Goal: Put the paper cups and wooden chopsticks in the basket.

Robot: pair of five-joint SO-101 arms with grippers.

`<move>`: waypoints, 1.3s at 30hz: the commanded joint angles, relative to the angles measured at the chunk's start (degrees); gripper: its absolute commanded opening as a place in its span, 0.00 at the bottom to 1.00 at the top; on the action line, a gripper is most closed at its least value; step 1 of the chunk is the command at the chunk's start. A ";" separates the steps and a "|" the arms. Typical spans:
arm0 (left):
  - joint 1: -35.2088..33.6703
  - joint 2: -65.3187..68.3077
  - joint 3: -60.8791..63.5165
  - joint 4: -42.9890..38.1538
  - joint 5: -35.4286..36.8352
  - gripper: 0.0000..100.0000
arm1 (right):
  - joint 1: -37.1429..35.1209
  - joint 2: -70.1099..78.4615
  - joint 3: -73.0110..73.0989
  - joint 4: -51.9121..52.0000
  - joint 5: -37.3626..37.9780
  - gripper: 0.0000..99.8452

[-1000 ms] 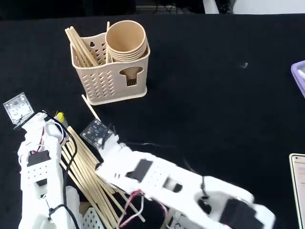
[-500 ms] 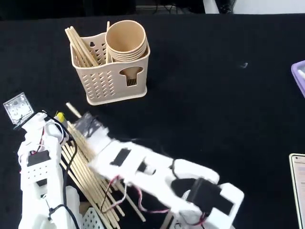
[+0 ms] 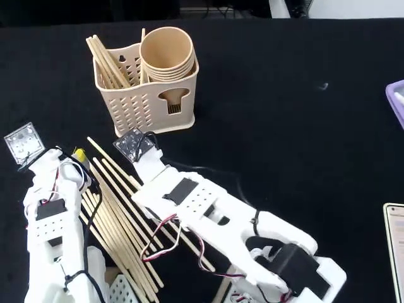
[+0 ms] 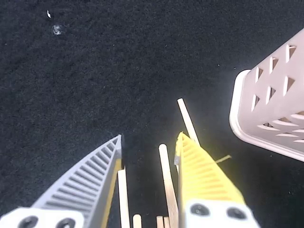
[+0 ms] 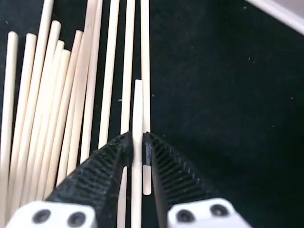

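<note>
chopsticks [image 3: 117, 211] lie loose in a flat bundle on the black tabletop [image 3: 284, 126], pale bare wood, thin and straight. in the high view their long axes run on a diagonal, with the far ends pointing up toward the basket [image 3: 142, 104] and the near ends down by the arms' bases. most lie close and nearly parallel, and a few on the basket side are fanned slightly apart. the basket is beige plastic with perforated walls and stands upright near the far edge. it holds a nested stack of tan paper cups [image 3: 167, 53] in one compartment and more chopsticks [image 3: 107, 60] leaning in the other, tips sticking out over the rim.

the right gripper [image 5: 137, 137] is low over the bundle's basket-side edge, its black fingers pinched on a single stick [image 5: 137, 109]. that stick runs straight out between them, in line with its neighbours.

the left gripper [image 4: 149, 137] sits at the bundle's far end with its grey and yellow fingers spread apart. several stick ends lie between and beside them, and the basket's wall [image 4: 270, 109] is near.
</note>
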 commanded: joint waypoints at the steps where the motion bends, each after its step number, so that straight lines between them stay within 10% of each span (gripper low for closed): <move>1: -0.75 -0.79 -0.31 -0.62 0.62 0.19 | 0.79 -2.33 0.31 -1.58 0.62 0.16; 17: -0.75 -1.05 -0.31 -0.62 0.62 0.19 | -0.79 19.12 -14.73 2.55 0.62 0.17; 21: -0.75 -1.05 -0.31 -0.62 0.62 0.19 | -0.79 19.82 -15.16 4.84 0.70 0.04; 39: -0.75 -1.05 -0.31 -0.62 0.62 0.19 | 13.54 -5.58 -17.27 21.27 16.97 0.01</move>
